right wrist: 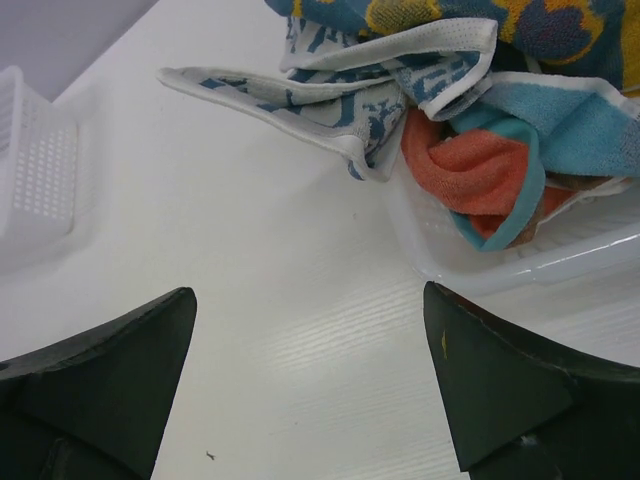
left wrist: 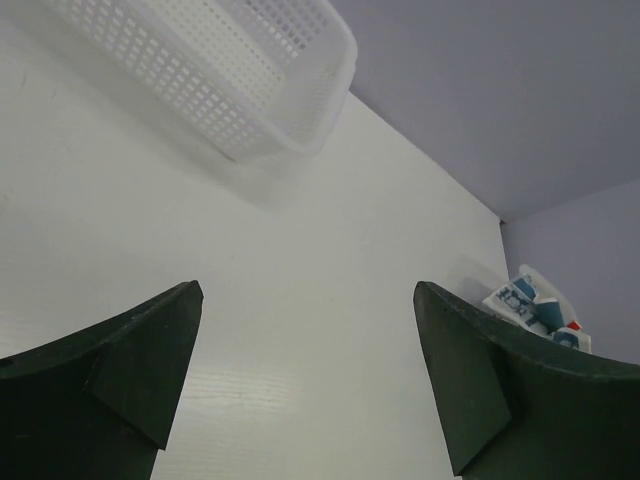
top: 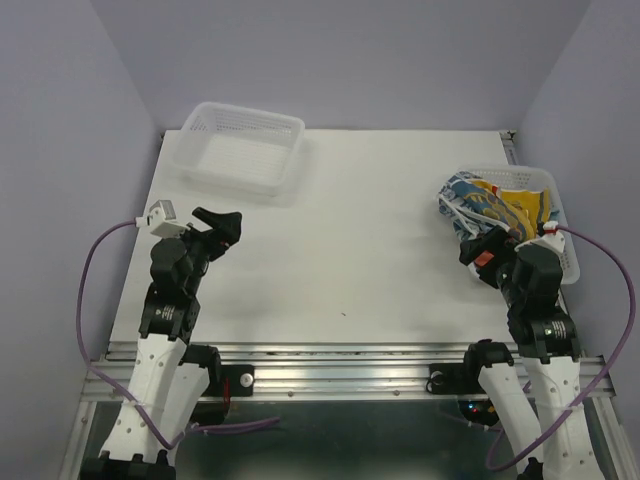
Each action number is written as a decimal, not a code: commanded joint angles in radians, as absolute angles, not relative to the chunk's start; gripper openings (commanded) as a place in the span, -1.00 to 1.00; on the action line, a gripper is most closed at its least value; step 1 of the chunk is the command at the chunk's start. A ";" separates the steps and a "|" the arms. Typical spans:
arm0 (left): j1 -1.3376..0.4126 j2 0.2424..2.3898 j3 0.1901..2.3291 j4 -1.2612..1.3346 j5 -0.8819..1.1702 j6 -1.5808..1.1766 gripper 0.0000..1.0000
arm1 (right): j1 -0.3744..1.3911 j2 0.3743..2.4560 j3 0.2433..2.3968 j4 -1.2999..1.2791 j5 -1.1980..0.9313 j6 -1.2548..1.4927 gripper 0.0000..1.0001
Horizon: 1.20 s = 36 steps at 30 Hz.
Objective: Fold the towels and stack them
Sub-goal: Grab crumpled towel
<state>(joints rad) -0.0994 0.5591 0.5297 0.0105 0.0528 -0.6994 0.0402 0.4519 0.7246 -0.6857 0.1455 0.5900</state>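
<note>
**White table, open claws: first towel not yet lifted**

White tabletop [top: 380, 260] between lilac walls carries two mesh baskets. The right gripper [right wrist: 310, 300] hovers with its fingers spread wide and nothing between them. Just ahead of it, off toward its right finger, the towels [right wrist: 480, 110] lie heaped in a white basket [right wrist: 500, 270], none of them folded. A blue-and-white towel [right wrist: 320, 100] spills over the rim onto the table straight ahead of the claw, with an orange towel [right wrist: 465, 170] bunched to the right of it. The left gripper [left wrist: 307, 290], likewise spread and empty, hangs well apart from the heap, an empty basket [left wrist: 250, 90] ahead of it to its left.

The step in hand looks to be drawing one cloth out. The draped blue-and-white corner seems the fairest hold. The claw should pinch a single layer near the hem and lift it up and away from the rim so the basket is not dragged. It can then lay the cloth flat on the table between the claws, where both can reach. How the cloths tangle deeper in the pile cannot be made out, so a slow pull would guard against dragging a second one along.
</note>
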 commanded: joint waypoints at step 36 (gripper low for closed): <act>-0.104 0.624 0.500 0.072 -0.035 -0.649 0.97 | 0.215 1.302 1.157 -0.422 0.403 0.048 1.00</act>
